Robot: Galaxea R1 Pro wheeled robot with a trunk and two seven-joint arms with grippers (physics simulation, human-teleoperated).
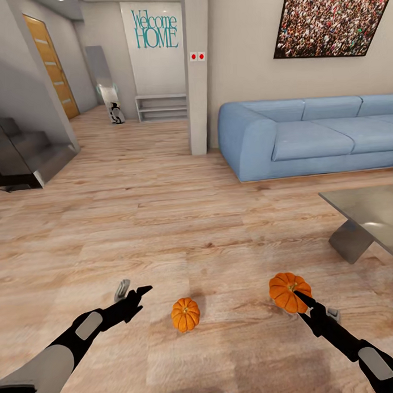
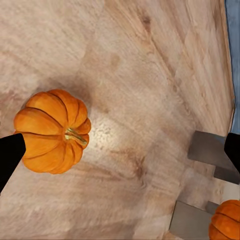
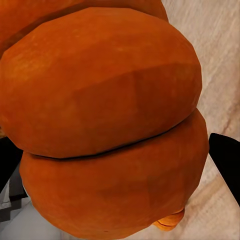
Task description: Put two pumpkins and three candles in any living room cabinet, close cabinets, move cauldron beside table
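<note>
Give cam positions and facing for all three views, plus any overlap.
Head: on the robot's head, facing forward and down over floor, sofa, both arms, left gripper, right gripper.
Left wrist: near the left gripper, facing the floor pumpkin; dark fingertips at the edges.
Right wrist: pressed close to the held pumpkin.
Shared: head and left wrist both show both pumpkins.

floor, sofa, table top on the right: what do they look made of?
Floor: wood planks, matte, with visible grain and knots. Sofa: light blue, soft matte upholstery, probably fabric; no weave visible. Table top: looks like glass or polished grey stone, with a faint sheen; its angled leg is flat grey, possibly metal or concrete.
</note>
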